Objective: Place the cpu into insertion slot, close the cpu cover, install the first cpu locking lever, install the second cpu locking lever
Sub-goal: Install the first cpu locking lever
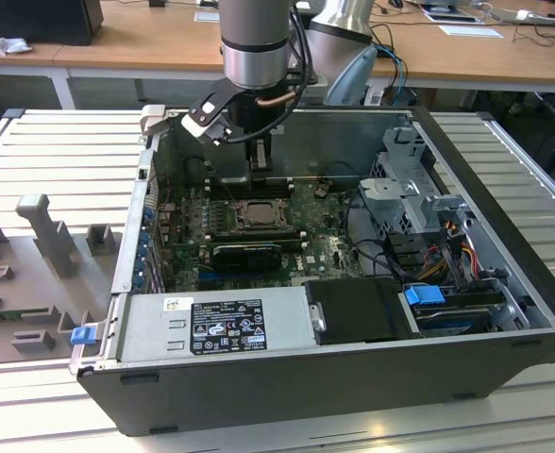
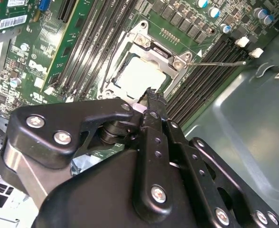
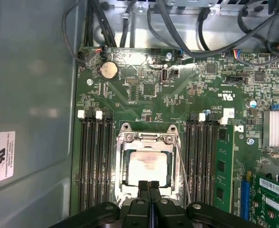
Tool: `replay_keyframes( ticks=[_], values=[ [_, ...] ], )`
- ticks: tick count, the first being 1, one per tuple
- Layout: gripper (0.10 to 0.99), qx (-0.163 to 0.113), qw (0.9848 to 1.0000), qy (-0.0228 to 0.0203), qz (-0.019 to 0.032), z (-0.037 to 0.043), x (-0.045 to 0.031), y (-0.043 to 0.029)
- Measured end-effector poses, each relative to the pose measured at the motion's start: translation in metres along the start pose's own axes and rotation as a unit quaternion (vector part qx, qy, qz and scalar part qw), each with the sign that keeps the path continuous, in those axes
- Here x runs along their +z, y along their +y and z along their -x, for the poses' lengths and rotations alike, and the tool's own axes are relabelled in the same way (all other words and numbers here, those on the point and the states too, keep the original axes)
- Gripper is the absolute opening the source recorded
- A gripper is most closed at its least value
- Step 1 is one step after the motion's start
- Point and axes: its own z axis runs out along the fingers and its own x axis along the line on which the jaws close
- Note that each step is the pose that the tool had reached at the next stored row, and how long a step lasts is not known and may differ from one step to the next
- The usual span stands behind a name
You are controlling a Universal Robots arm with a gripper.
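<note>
The cpu (image 3: 148,167) (image 2: 138,76) lies flat in the insertion slot (image 1: 257,215), its pale face showing through the window of the cpu cover (image 3: 146,138) (image 2: 161,51). The cover lies down around the chip. A thin wire locking lever (image 3: 183,166) (image 2: 220,63) runs along one side of the socket, and in the second wrist view its end sticks out over the memory slots. My gripper (image 3: 149,184) (image 2: 151,92) (image 1: 259,170) is shut, the black fingers pressed together with nothing between them. Its tips hang above the cover.
Long black memory slots (image 3: 94,161) (image 3: 200,161) flank the socket on both sides. A graphics card (image 1: 247,253) and the grey power-supply box (image 1: 211,321) lie nearer the case front. Drive cage (image 1: 410,189) and cables (image 1: 447,245) fill the exterior view's right. The case wall (image 3: 30,95) stands close by.
</note>
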Motion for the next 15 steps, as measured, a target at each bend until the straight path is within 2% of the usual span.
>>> replay_keyframes(
  ticks=[12, 15],
  values=[
    [0.106, -0.017, 0.9999, 0.0009, -0.0004, 0.0, 0.0, 0.0],
    [0.106, -0.031, 0.9995, 0.0017, -0.0008, 0.0, 0.0, 0.0]
  ],
)
